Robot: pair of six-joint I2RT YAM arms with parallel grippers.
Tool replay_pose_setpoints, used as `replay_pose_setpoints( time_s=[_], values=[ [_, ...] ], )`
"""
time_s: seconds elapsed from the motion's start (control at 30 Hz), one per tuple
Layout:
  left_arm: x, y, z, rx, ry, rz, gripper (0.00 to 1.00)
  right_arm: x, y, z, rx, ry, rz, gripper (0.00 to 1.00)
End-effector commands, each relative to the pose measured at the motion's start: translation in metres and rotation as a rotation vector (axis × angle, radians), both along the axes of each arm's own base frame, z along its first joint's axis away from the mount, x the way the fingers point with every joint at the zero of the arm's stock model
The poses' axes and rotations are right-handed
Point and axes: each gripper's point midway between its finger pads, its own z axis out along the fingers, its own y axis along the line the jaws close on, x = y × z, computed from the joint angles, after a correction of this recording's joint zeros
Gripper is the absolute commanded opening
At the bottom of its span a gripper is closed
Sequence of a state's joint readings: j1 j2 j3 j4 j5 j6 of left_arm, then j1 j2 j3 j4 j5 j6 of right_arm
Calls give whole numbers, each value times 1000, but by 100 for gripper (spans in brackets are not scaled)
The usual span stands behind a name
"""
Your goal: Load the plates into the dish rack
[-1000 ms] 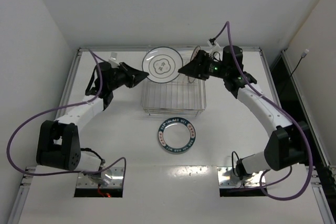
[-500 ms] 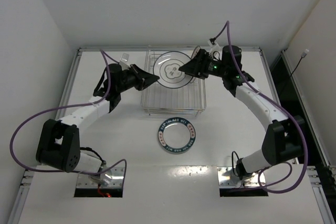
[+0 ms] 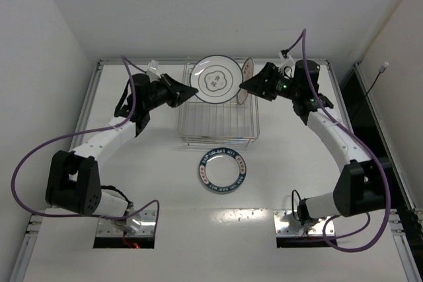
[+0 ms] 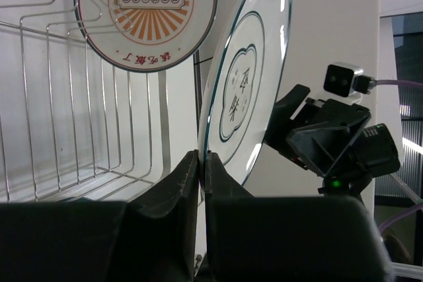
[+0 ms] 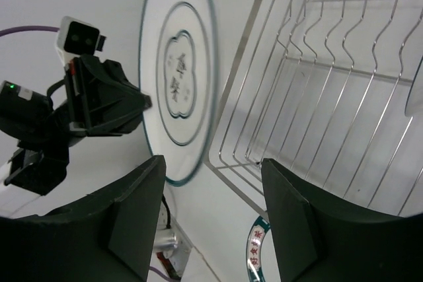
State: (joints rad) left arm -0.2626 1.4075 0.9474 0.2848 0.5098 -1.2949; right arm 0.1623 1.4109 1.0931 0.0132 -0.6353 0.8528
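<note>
My left gripper is shut on the lower rim of the white plate with the thin dark ring and centre motif, holding it face up over the back of the dish rack. The left wrist view shows the fingers pinching that plate. My right gripper is open and empty, just right of the plate, which also shows in the right wrist view. The orange sunburst plate stands in the rack's back right corner. The teal-rimmed plate lies flat on the table in front of the rack.
The wire rack's prongs and floor fill the right wrist view's right side. The teal-rimmed plate's edge shows below it. White walls close in the table's back and sides.
The left gripper has swung the ringed plate right over the rack, then lifted it slightly. The right gripper has drawn back to the right, off the plate's rim.
</note>
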Motion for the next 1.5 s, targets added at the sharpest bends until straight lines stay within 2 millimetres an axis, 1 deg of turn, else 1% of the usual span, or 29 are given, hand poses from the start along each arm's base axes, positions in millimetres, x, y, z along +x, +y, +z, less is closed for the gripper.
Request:
replay_pose_setpoints(
  time_s=[0.0,0.1,0.13,0.2,0.3,0.33,0.37,0.47,0.53,0.67,0.7,0.73,0.77,0.83,0.9,0.93,0.97,1.0,1.03,1.07,1.1,1.13,1.17,1.2,1.23,1.3,1.37,1.4,1.47],
  values=[
    [2,-1,45,-45,-128,-20,0,-1,-1,1,0,-27,-3,57],
    [2,-1,45,-45,-128,-20,0,0,2,-5,13,-12,16,57],
    [2,-2,48,-54,-134,-19,0,1,3,-1,23,-21,14,56],
    [-3,-11,47,-63,-128,-49,0,4,5,-5,33,-13,23,54],
    [-9,-21,51,-78,-138,-73,0,6,7,-5,50,-7,27,42],
    [-10,-26,47,-76,-128,-86,0,8,8,-6,59,-2,25,36],
    [-13,-30,47,-76,-127,-97,0,8,8,-5,65,5,23,22],
    [-15,-36,47,-87,-128,-119,0,12,10,-7,84,6,29,5],
    [-13,-38,39,-88,-102,-130,0,12,12,-1,109,9,36,0],
    [-15,-42,31,-80,-89,-164,0,17,12,4,117,3,24,0],
    [-11,-36,29,-56,-84,-153,0,23,8,2,93,5,-15,0],
    [-9,-34,24,-35,-70,-158,5,24,3,3,47,18,-40,0],
    [-5,-30,18,-6,-50,-151,17,33,-8,4,-2,13,-120,0],
    [7,-10,6,116,6,-92,39,41,-28,11,-126,31,-214,0],
    [13,12,-7,238,63,-45,47,57,-52,5,-272,61,-386,0],
    [19,24,-11,285,80,6,51,65,-59,28,-318,25,-445,0],
    [20,31,-13,317,92,23,51,66,-75,1,-451,126,-550,0],
    [22,46,-18,364,123,56,51,67,-95,10,-544,141,-653,0],
    [21,54,-24,384,146,69,51,69,-99,8,-598,159,-692,0],
    [21,59,-24,392,153,77,51,74,-95,-12,-680,200,-703,0],
    [19,69,-26,405,167,89,51,80,-96,4,-711,179,-749,0],
    [17,74,-28,407,183,97,51,75,-109,-1,-814,204,-811,0],
    [16,79,-30,419,185,99,51,77,-108,-2,-857,205,-829,0],
    [14,83,-31,426,187,103,51,81,-97,12,-863,168,-842,0],
    [11,91,-32,435,188,115,51,88,-95,0,-930,173,-866,0],
    [6,97,-39,443,212,129,51,91,-85,13,-1011,119,-889,0],
    [5,107,-41,442,215,144,51,99,-75,6,-1083,108,-884,0],
    [3,106,-42,443,217,128,51,101,-75,7,-1110,96,-911,0],
    [2,113,-43,445,226,132,51,105,-69,-2,-1172,87,-897,0]
  ],
)
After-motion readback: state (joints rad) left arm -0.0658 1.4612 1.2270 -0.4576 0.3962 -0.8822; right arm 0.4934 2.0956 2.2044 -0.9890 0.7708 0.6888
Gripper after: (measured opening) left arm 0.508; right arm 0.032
